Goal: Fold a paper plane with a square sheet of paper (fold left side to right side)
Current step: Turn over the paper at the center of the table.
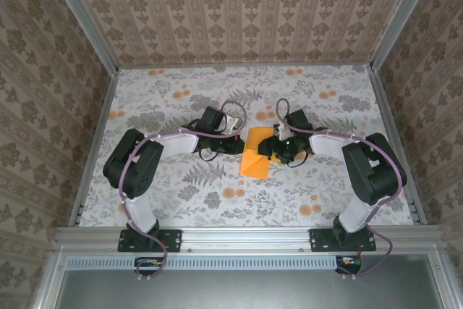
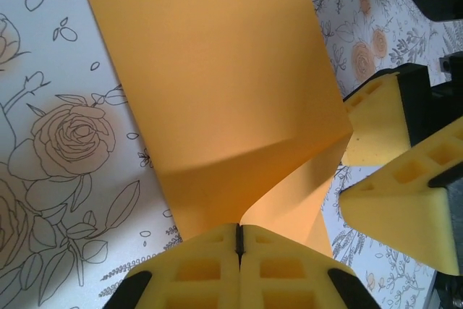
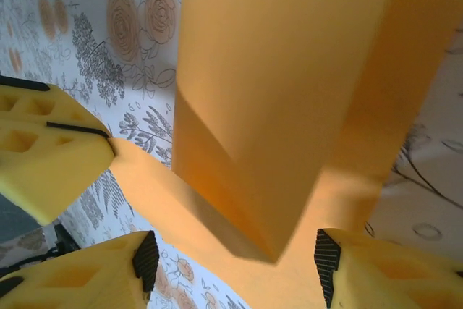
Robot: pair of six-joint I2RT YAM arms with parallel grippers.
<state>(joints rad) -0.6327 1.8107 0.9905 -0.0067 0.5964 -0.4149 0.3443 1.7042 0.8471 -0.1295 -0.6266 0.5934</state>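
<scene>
The square sheet of paper [image 1: 256,157], bright orange and folded over into layers, lies at the table's middle between both grippers. My left gripper [image 1: 239,145] comes in from the left. In the left wrist view the left gripper [image 2: 239,231] is shut, pinching the sheet [image 2: 217,85] at its near edge, and the layer curls up from the pinch. My right gripper [image 1: 270,147] is at the sheet's right side. The right gripper [image 3: 236,262] stands open, its ribbed pads [image 3: 145,260] wide apart, with a folded corner of the sheet [image 3: 275,92] between and above them.
The floral tabletop [image 1: 181,99] is fenced by a metal frame [image 1: 239,235] and patterned walls. The two grippers are close: the right gripper's yellow fingers [image 2: 394,117] show just right of the sheet, and the left gripper's yellow fingers [image 3: 51,151] hold its edge at the left.
</scene>
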